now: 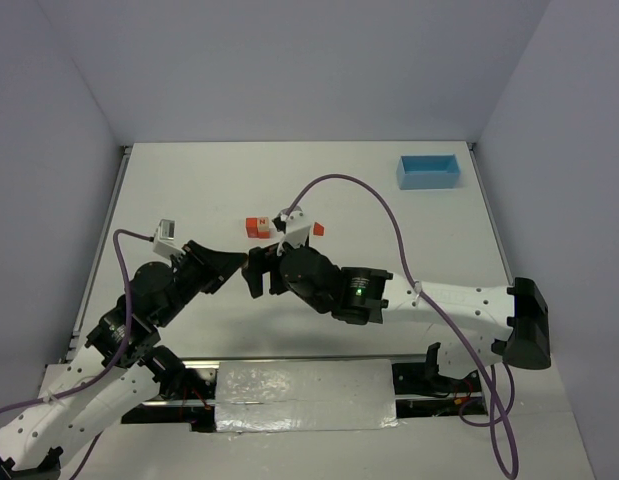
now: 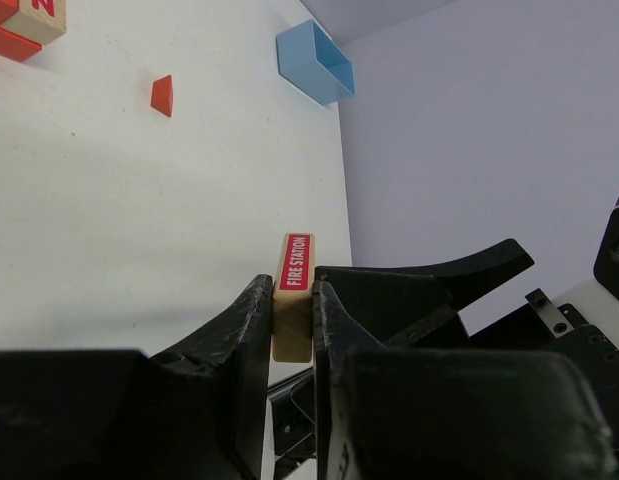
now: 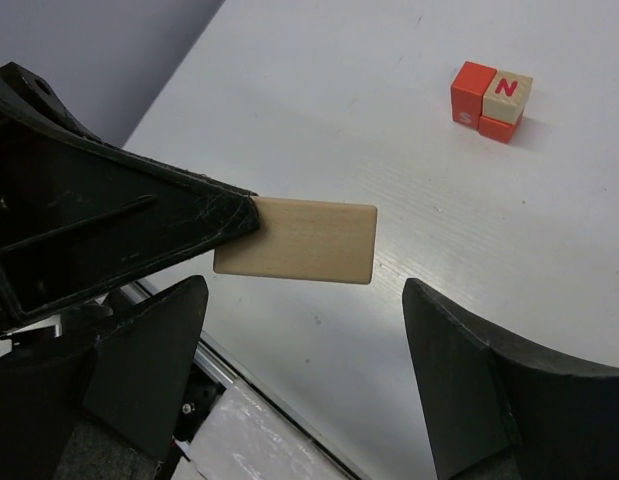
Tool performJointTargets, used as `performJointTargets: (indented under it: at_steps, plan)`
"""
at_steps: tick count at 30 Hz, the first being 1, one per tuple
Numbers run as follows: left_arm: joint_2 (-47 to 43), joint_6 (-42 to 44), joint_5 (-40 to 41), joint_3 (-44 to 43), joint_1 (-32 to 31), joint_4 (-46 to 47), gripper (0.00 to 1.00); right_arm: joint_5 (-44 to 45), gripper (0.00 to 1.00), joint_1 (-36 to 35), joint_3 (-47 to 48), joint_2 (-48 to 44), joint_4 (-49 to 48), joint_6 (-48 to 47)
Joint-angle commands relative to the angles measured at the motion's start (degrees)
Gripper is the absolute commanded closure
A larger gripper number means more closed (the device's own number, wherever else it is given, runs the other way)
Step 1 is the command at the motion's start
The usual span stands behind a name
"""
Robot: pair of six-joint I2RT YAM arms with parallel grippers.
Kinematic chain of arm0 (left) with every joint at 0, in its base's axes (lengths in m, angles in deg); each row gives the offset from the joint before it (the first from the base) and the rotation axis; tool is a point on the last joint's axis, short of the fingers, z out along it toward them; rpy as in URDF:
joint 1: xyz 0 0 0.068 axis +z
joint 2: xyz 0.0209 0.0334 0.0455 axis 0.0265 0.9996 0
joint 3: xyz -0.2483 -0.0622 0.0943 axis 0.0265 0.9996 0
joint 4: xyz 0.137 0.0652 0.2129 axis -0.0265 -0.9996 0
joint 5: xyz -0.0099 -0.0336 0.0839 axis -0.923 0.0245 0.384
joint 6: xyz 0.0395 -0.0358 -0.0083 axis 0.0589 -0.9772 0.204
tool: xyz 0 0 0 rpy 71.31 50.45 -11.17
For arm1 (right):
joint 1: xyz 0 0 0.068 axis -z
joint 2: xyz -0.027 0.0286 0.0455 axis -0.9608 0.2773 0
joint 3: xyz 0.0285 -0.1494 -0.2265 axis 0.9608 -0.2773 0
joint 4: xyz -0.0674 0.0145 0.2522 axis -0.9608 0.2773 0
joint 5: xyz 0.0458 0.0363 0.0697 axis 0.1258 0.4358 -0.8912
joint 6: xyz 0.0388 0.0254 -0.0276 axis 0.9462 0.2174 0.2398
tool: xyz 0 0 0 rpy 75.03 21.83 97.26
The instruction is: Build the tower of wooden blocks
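The wood block tower (image 1: 257,226) is a low cluster of red-orange cubes with a tan cube marked N, also in the right wrist view (image 3: 492,100) and the left wrist view's top left corner (image 2: 19,25). My left gripper (image 2: 291,292) is shut on a flat tan plank (image 2: 294,262) with a red FIRE STATION label, held above the table. In the top view the left gripper (image 1: 239,264) meets my right gripper (image 1: 257,274) just in front of the tower. My right gripper (image 3: 304,300) is open, its jaws wide on either side below the plank (image 3: 299,240), not touching it.
A loose red triangular block (image 1: 317,229) lies just right of the tower, also in the left wrist view (image 2: 162,95). A light blue tray (image 1: 429,171) stands at the back right. A silver foil strip (image 1: 304,395) runs along the near edge between the arm bases.
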Motion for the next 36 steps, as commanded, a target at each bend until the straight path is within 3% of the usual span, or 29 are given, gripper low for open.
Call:
performJointTargets:
  at_steps: [1, 14, 21, 25, 29, 33, 34, 35, 36]
  plan:
    - [-0.55, -1.54, -1.91, -0.31, -0.21, 3.05, 1.00, 1.12, 0.15, -0.03, 1.53, -0.41, -3.36, -2.48]
    - [-0.55, -1.63, -3.85, -0.48, -0.21, 3.67, 1.00, -3.18, 0.29, 2.70, -0.41, -0.50, -7.49, -2.13]
    - [-0.55, -1.63, -4.03, -0.57, -0.21, 3.67, 1.00, -3.28, 0.24, 2.87, 0.21, 0.29, -7.06, -2.22]
    - [-0.11, -1.54, -4.20, -0.57, -0.21, 3.67, 1.00, -3.63, 0.33, 2.96, 0.65, 0.65, -7.23, -2.48]
    - [0.33, -0.84, -3.94, -1.10, -0.21, 2.54, 1.00, -3.63, 0.37, 2.96, 0.73, 0.56, -7.50, -2.83]
    - [0.25, -0.14, -3.32, -1.62, -0.21, 1.48, 1.00, -3.98, 0.57, 2.96, 0.12, 0.29, -8.37, -3.53]
    - [0.16, -0.05, -3.24, -1.62, -0.21, 1.47, 1.00, -4.16, 0.71, 2.96, 0.03, 0.29, -8.98, -3.62]
    - [0.16, -0.05, -3.23, -1.62, -0.21, 1.47, 0.95, -4.42, 0.80, 2.96, -0.23, 0.29, -9.43, -3.71]
    - [0.16, -0.05, -3.15, -1.71, -0.21, 1.30, 0.89, -5.20, 0.82, 2.96, -1.19, 0.12, -9.86, -4.58]
